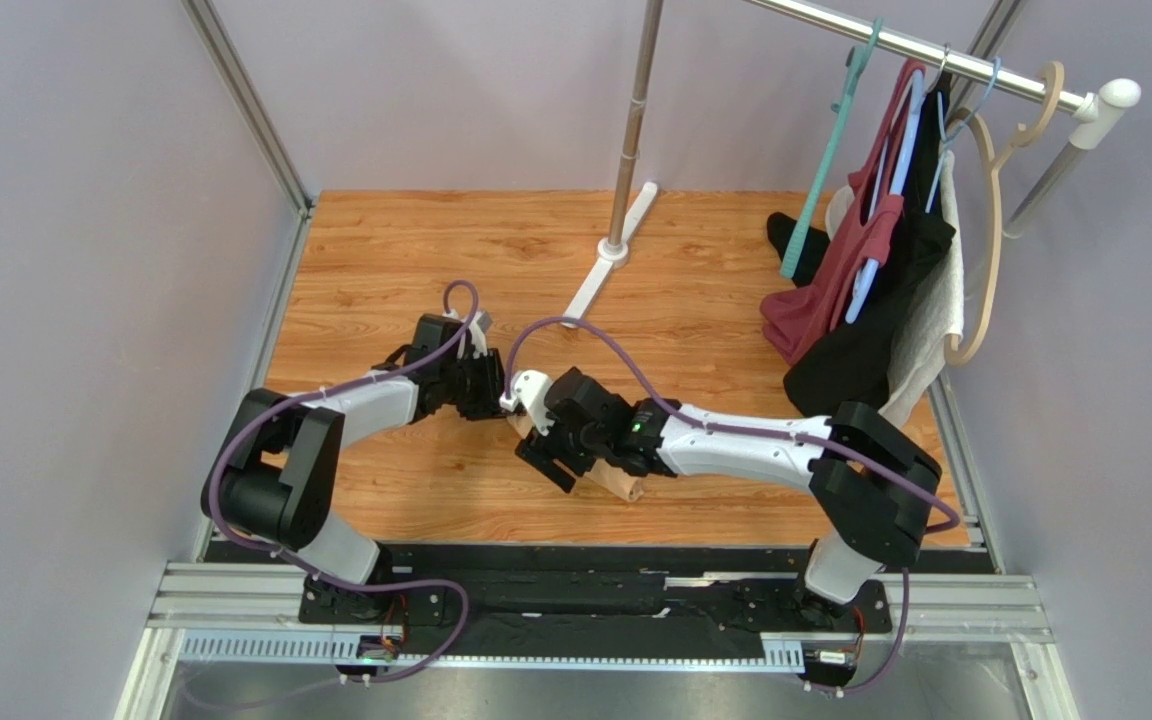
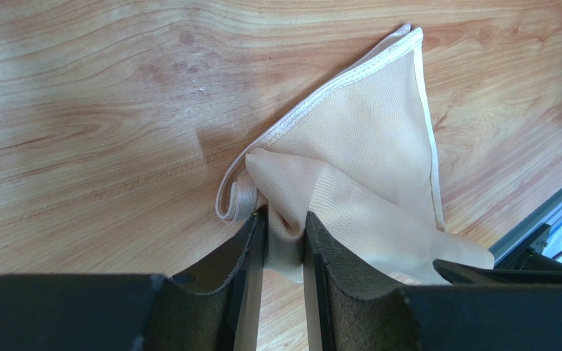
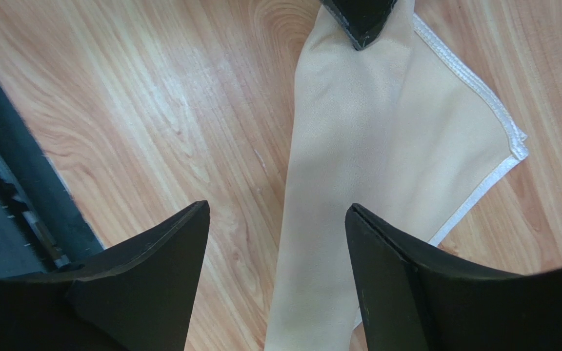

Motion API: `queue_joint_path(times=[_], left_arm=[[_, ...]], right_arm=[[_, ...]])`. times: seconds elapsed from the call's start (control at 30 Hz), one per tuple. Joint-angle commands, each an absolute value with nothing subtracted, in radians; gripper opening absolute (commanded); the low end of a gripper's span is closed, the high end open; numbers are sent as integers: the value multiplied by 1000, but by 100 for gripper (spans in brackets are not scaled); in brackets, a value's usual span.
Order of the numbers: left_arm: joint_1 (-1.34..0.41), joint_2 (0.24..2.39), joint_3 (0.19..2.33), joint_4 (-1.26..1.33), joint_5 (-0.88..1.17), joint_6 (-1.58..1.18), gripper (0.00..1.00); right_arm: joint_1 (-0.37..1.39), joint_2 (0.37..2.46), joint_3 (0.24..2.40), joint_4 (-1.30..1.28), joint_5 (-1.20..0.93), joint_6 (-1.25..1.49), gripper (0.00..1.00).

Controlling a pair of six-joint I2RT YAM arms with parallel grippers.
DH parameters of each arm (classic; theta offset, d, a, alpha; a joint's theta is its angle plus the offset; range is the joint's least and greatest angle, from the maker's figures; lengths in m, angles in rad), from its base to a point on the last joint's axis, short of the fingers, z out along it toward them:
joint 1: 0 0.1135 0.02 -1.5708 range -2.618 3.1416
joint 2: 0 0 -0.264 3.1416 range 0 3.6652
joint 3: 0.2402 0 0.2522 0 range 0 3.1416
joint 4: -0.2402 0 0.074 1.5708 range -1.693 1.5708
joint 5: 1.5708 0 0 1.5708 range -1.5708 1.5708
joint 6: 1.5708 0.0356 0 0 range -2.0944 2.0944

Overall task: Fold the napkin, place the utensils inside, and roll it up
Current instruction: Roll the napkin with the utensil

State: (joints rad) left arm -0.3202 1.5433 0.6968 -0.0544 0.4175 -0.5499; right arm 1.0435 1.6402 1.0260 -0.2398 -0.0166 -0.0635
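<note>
The peach-tan napkin [image 2: 364, 146] lies on the wood table [image 1: 387, 255], folded into a long band with a hemmed corner sticking out. In the top view only bits of it [image 1: 615, 483] show under the arms. My left gripper [image 2: 285, 216] is shut on a bunched end of the napkin; it is at the table's middle [image 1: 489, 393]. My right gripper [image 3: 276, 208] is open, its jaws wide apart above the band [image 3: 335, 219], not touching it; it is right beside the left one [image 1: 549, 443].
A metal pole with a long white foot [image 1: 608, 270] stands behind the grippers. A rack with hanging red, black and white garments [image 1: 875, 293] fills the back right. A black rail [image 3: 13, 197] runs along the near table edge. Grey walls close in both sides.
</note>
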Motion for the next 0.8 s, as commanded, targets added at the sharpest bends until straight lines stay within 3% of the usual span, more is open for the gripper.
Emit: queue_joint_path(times=[0.0, 0.4, 0.5, 0.6, 0.63, 0.77], left_arm=[[-321, 1560, 727, -106, 408, -515, 32], [-321, 1559, 736, -109, 422, -506, 32], [-321, 1554, 735, -92, 439, -508, 33], [-321, 1545, 735, -83, 448, -509, 34], [-321, 1540, 738, -84, 448, -511, 40], [-321, 1474, 736, -93, 407, -523, 58]], right_arm=[[1078, 1675, 1011, -144, 195, -170, 72], [1094, 1799, 1034, -143, 247, -186, 67], [1085, 1824, 1038, -146, 245, -176, 62], [1072, 1851, 1039, -152, 236, -164, 43], [1062, 1859, 1037, -159, 227, -154, 32], [1017, 1850, 1032, -190, 100, -106, 20]])
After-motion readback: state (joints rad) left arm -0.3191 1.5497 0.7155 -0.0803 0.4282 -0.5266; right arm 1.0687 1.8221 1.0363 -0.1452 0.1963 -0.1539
